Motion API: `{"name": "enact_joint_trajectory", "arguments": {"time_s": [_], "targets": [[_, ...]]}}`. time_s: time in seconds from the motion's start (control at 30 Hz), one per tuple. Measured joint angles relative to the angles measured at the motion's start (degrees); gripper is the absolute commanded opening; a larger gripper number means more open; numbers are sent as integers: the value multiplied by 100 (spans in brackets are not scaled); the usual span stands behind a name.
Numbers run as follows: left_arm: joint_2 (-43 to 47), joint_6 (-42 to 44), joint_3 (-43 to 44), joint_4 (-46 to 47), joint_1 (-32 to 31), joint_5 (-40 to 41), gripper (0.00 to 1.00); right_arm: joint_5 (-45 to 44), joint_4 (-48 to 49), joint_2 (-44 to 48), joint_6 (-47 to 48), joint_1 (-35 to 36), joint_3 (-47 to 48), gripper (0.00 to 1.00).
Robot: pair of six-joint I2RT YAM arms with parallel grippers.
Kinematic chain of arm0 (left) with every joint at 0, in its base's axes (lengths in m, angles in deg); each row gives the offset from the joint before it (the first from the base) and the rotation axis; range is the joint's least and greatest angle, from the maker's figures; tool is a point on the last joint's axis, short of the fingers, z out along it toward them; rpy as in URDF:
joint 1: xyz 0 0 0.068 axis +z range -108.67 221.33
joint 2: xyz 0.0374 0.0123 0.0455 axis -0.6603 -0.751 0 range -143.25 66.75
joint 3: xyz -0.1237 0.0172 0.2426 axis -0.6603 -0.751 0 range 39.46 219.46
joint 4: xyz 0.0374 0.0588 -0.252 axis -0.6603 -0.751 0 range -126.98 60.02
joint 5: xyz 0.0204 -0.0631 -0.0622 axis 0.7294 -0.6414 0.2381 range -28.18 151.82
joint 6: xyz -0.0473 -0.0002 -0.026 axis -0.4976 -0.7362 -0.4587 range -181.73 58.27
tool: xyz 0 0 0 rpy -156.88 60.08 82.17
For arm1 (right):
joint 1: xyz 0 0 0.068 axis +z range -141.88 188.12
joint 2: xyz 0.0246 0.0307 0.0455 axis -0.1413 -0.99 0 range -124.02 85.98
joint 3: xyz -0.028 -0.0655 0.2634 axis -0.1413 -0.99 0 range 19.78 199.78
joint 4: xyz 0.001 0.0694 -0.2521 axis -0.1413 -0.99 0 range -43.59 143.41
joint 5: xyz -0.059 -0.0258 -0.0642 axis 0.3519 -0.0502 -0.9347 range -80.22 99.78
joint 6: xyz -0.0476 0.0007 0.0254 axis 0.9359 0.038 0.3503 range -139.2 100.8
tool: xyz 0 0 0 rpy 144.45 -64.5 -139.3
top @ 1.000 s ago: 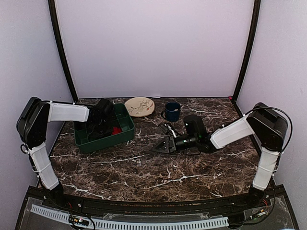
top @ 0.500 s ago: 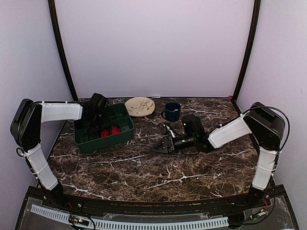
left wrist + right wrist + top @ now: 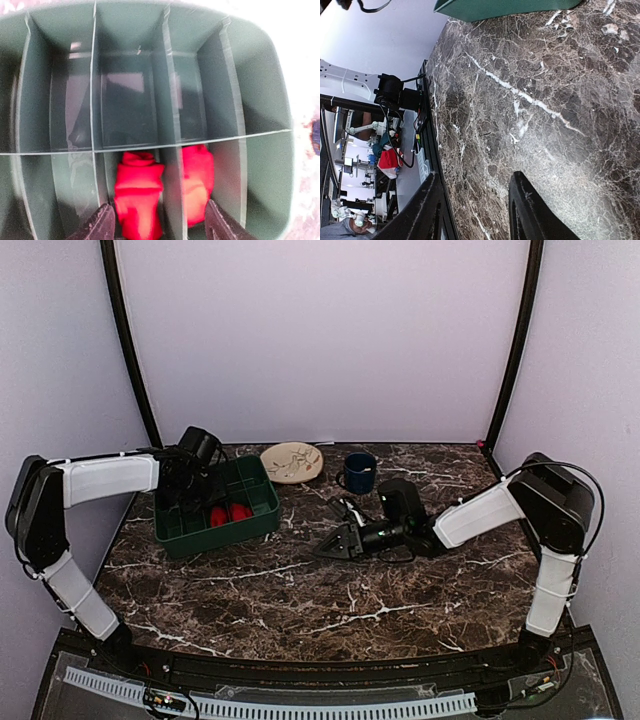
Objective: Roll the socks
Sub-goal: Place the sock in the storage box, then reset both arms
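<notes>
Left fingers [image 3: 159, 223] are spread wide with nothing in them, hanging over the green bin [image 3: 262, 523]. In the left wrist view both tips frame the two socks from above. Contact with them: cannot tell.

Count: 2 red socks, both rolled up.
- sock A [image 3: 137, 195] lies just inside the left tip
- sock B [image 3: 198, 181] lies just inside the right tip

The bin is split by thin partitions into two rows of compartments. Socks A and B are in neighbouring compartments of the same row, with one divider wall between them. In the top view that is the row nearer the arms, towards the bin's right end.

Right fingers [image 3: 476, 200] are open and grip nothing, with only bare marble tabletop [image 3: 330, 610] between them. They sit low near the tabletop centre, tips pointing left, well apart from the bin.

Also on the tabletop, towards the far edge: 1 plate [image 3: 291, 461] and 1 dark blue mug [image 3: 358, 471].
</notes>
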Motion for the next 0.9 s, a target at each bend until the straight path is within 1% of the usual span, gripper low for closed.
{"name": "enact_joint_trajectory", "arguments": {"time_s": [0.13, 0.23, 0.27, 0.3, 0.4, 0.5, 0.6, 0.67, 0.77, 0.8, 0.9], "targets": [[544, 249, 2, 48, -354, 487, 62, -120, -232, 13, 199, 0, 109, 42], [1045, 520, -7, 264, -616, 933, 62, -450, -778, 105, 586, 0, 302, 43], [1360, 688, -70, 505, -699, 1198, 62, -608, -946, 149, 730, -7, 374, 44], [1423, 715, -81, 540, -704, 1248, 62, -767, -1130, 192, 857, -11, 452, 44], [1963, 1169, -356, 1117, -695, 1864, 62, -1397, -1641, 378, 1224, -96, 693, 46], [2369, 1849, -800, 1950, -634, 2472, 61, -2074, -1956, 643, 1491, -369, 767, 47], [2483, 2409, -1169, 2653, -385, 2767, 62, -2747, -2153, 922, 1639, -750, 765, 50], [2479, 2544, -1327, 2964, -70, 2778, 62, -3292, -2227, 1102, 1733, -990, 765, 50], [2479, 2811, -1615, 3558, 511, 2677, 63, -4000, -2387, 1327, 1867, -1250, 758, 52], [2479, 2938, -1725, 3788, 697, 2594, 63, -4188, -2433, 1384, 1915, -1292, 743, 54], [2479, 3289, -2070, 4472, 1158, 2236, 64, -4837, -2529, 1604, 2046, -1429, 603, 55]]}}
